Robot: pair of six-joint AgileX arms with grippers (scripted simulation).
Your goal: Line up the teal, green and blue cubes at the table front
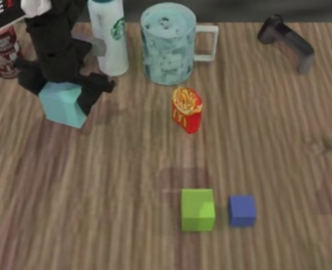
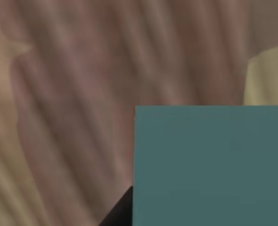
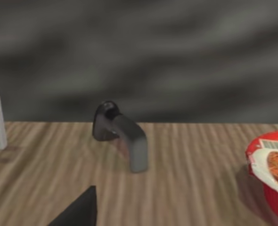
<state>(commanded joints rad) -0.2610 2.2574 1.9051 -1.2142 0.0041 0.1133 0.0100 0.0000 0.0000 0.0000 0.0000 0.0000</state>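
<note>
Top view shows the left gripper point(image 1: 70, 93) closed around the teal cube point(image 1: 63, 104) near the table's point(image 1: 126, 169) far left corner, beside a white bottle point(image 1: 111, 36). Rigid, flat-faced and probably light, it suits a grip across opposite sides. The green cube point(image 1: 198, 210) and blue cube point(image 1: 242, 211) sit side by side near the front edge. I cannot tell the right gripper's state.

Blocky black left arm point(image 1: 56, 48), white-capped

You are seeing "GILE" on the left arm point(image 1: 8, 14) at eleven o'clock; the fries box point(image 1: 187, 109) is showing golden arches.
</note>
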